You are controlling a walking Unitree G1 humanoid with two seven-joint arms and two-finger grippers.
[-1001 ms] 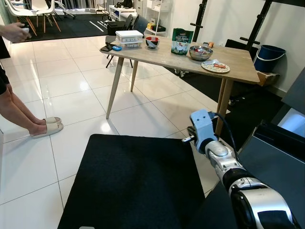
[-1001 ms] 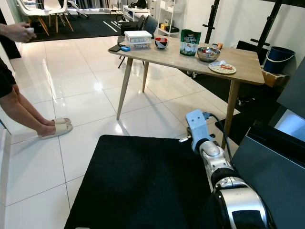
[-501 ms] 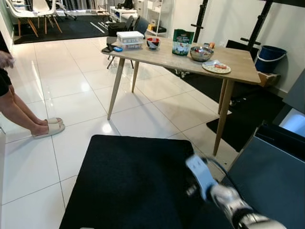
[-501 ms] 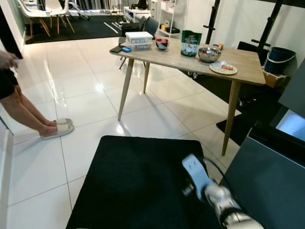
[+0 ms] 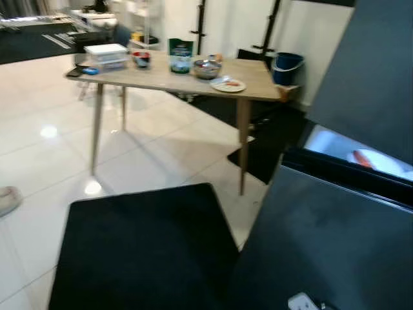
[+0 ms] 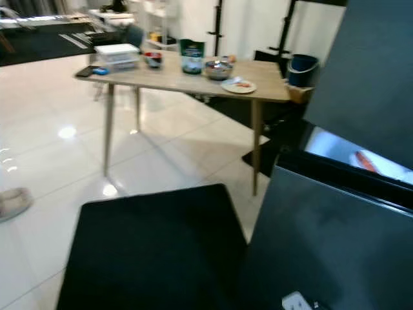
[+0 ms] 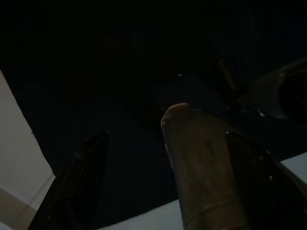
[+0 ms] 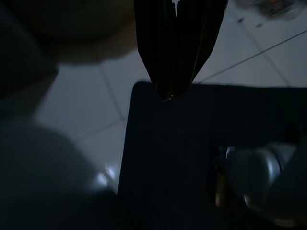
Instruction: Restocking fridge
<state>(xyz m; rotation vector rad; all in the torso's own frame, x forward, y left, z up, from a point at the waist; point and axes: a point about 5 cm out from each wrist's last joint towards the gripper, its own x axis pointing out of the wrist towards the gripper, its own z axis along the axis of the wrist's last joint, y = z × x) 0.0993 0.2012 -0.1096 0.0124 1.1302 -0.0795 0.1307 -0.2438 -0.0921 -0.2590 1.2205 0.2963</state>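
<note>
We look down at a black mat [image 5: 142, 248] on the white tiled floor [image 5: 39, 161], with a pale slipper [image 6: 13, 201] at the far left edge of the floor. Both eye views are blurred.

Beyond the mat stands a wooden table [image 5: 155, 74] on slim legs. Along its tabletop, from its left end, we see a dark flat item with a small blue thing [image 5: 89, 71] at the left corner, then a stack of clear lidded containers [image 5: 107, 55], a small red-and-dark bowl [image 5: 142, 59], a green bag [image 5: 181, 55] standing upright, a metal bowl [image 5: 207, 68], and a plate with food [image 5: 228, 84] near the right front edge. Past the table's right end a blue bucket [image 5: 286, 67] sits on a low wooden ledge.

At the right, the dark fridge [image 5: 381, 71] stands open, and its lower drawer is pulled out to the right of the mat. Through the gap we see a lit shelf holding something orange [image 5: 364, 159], too blurred to name.

The left gripper [image 7: 165, 182] hangs over dark ground, very dim; its two black fingers [image 7: 76, 187] stand wide apart with a brownish cylinder [image 7: 201, 163] between them, and we cannot tell whether they touch it. The right gripper [image 8: 175, 93] hangs above the corner of the mat, its fingers pressed together on nothing.
</note>
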